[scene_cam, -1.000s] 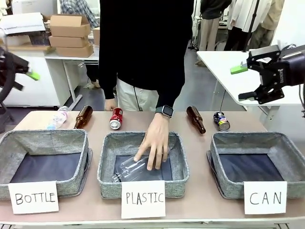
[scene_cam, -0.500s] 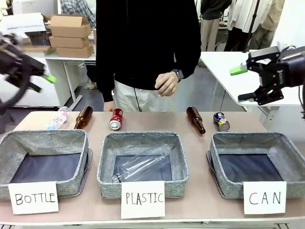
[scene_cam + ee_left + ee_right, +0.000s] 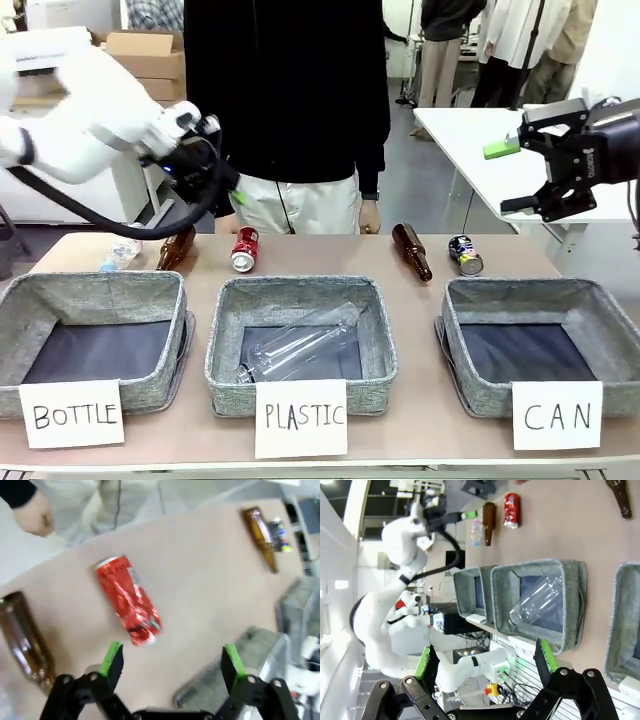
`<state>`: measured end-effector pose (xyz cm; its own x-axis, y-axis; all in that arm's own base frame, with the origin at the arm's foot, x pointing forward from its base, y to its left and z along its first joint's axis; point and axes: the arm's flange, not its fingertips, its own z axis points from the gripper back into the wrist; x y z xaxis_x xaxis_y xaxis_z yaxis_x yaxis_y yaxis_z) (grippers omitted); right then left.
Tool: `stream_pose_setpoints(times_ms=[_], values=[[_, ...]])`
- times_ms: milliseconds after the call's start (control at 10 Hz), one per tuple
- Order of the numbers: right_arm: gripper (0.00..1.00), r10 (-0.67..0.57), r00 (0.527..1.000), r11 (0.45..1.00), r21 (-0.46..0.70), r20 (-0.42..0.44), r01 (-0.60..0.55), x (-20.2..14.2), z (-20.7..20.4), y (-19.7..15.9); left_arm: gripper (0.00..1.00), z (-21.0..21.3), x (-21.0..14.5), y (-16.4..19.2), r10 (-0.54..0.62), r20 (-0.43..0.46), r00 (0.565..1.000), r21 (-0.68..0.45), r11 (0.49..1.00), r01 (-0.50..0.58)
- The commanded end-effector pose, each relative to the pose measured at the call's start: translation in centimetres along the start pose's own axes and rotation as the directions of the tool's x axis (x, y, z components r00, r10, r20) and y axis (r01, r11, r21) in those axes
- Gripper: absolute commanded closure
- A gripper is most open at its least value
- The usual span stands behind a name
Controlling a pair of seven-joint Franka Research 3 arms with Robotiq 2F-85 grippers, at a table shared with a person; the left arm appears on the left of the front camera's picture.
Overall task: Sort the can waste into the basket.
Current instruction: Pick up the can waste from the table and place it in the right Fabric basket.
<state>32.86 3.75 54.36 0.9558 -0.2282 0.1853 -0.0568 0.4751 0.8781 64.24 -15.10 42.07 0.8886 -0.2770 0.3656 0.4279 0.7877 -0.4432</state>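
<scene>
The left gripper (image 3: 170, 667), fingers spread and empty, is swinging in over the red can (image 3: 243, 248) at the tabletop's far edge as the person's hand is withdrawing; the dark can (image 3: 464, 254) is lying behind the CAN basket (image 3: 545, 290), the right gripper (image 3: 528, 170) waiting open.

We see a clear bottle (image 3: 300, 347) lying slantwise in the grey basket carded "PLASTIC" (image 3: 300, 417), with the "BOTTLE" basket (image 3: 92, 297) beside it. One brown bottle (image 3: 411, 250) lies on the table (image 3: 320, 258); another (image 3: 25, 642) lies beside the left claw, a crumpled clear bottle (image 3: 120, 252) just past it.
</scene>
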Motion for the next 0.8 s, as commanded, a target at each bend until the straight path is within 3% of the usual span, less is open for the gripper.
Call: stream_pose_setpoints(times_ms=[0,100,200,300,500,700], values=[[0.00,0.004,1.000,1.000,0.023,0.005,-0.004,0.0,-0.1,0.1,0.00,-2.3,4.1,2.2,0.077,-0.023,0.997,0.116,0.990,-0.074],[0.00,0.004,1.000,1.000,0.023,0.005,-0.004,0.0,-0.1,0.1,0.00,-3.6,4.1,2.9,0.163,-0.144,0.976,0.057,0.986,-0.156],[0.00,0.004,1.000,1.000,0.023,0.005,-0.004,0.0,-0.1,0.1,0.00,-2.3,1.5,1.7,0.029,-0.017,0.999,0.052,0.998,-0.028],[0.00,0.004,1.000,1.000,0.023,0.005,-0.004,0.0,-0.1,0.1,0.00,-4.2,2.2,3.1,0.086,-0.061,0.994,0.078,0.994,-0.081],[0.00,0.004,1.000,1.000,0.023,0.005,-0.004,0.0,-0.1,0.1,0.00,-8.5,1.2,4.7,0.138,-0.025,0.990,0.126,0.983,-0.134],[0.00,0.004,1.000,1.000,0.023,0.005,-0.004,0.0,-0.1,0.1,0.00,-11.6,1.3,5.1,0.116,-0.030,0.993,0.122,0.986,-0.112]])
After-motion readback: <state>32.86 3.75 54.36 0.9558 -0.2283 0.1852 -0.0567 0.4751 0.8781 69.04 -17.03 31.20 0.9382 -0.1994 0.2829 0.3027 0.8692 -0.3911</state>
